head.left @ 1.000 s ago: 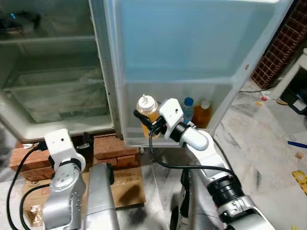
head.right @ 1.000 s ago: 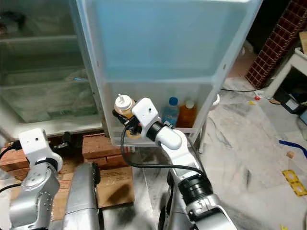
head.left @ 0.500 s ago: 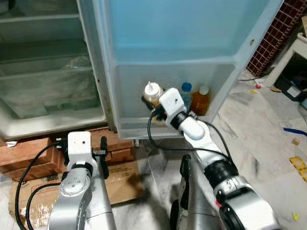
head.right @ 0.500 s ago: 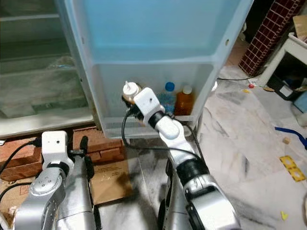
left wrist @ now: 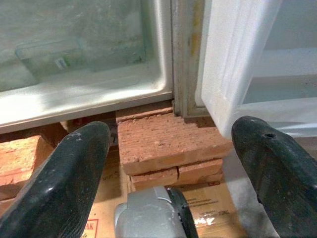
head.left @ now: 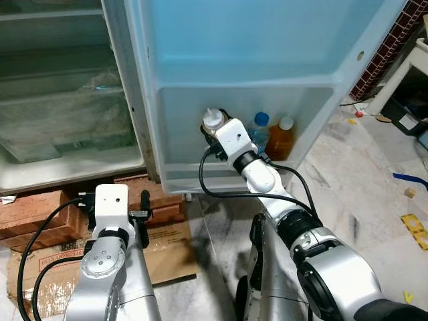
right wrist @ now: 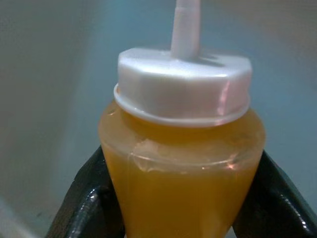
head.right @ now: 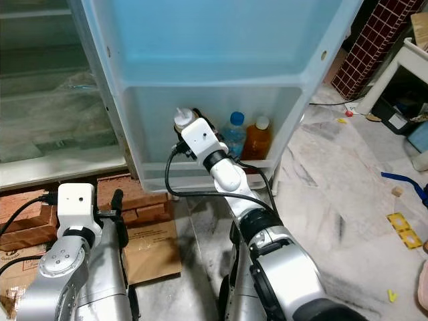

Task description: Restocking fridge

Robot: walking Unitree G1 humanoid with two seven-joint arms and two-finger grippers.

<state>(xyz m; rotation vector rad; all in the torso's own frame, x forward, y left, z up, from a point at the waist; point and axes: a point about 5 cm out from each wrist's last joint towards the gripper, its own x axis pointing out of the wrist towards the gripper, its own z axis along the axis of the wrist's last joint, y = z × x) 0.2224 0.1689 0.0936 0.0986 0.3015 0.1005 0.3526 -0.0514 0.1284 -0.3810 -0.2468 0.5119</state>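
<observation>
Orange sauce filled the squeeze bottle [right wrist: 181, 148] clamped between the right tool's [head.left: 212, 134] fingers [right wrist: 89, 203], inside the fridge door's bottom shelf [head.left: 200, 179] beside two other bottles [head.left: 271, 134]. The right arm reached forward, outstretched. The left tool [left wrist: 168, 168] hung spread wide above bricks [left wrist: 168, 144].

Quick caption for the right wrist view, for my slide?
Right gripper shut on an orange sauce bottle with a white nozzle cap, against the pale fridge door.
</observation>
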